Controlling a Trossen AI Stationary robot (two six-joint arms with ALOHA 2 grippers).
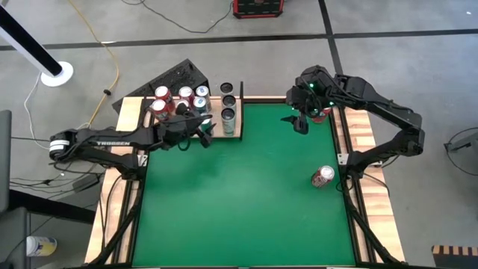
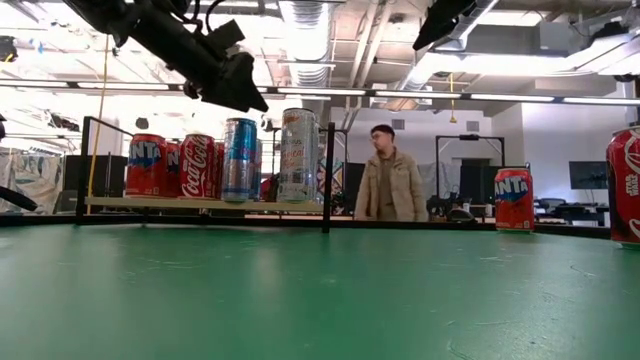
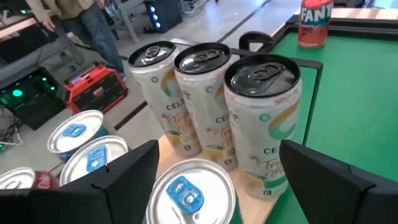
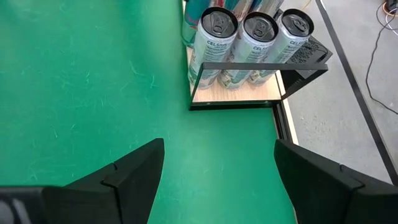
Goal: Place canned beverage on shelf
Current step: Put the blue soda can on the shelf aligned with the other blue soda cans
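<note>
A: Left gripper — fingers apart, nothing between them. It hangs over the shelf at the table's far-left corner, directly above a blue-topped can in the near row. The wrist view shows the can's lid between the two fingers, not clamped.

B: So which step? Release?

A: Reads like it. That can stands upright on the board with the rest: red cans toward the left edge, three Celsius cans at the end by the black frame. Looks placed.

B: Right gripper?

A: Also spread and empty, hovering near the far-right corner, above the felt. A Fanta can stands by that corner, just under the arm. Another red can is at the right edge, about mid-length; whether it stands or lies I can't tell.

B: Next move?

A: My guess: left lifts straight up, clear of the lids, since the cans are packed touching and a sideways drag could tip one. Right then needs to drop over the Fanta can, square its fingers around it, and close.

B: Anything else?

A: A person is in the room beyond the table, well away.
</note>
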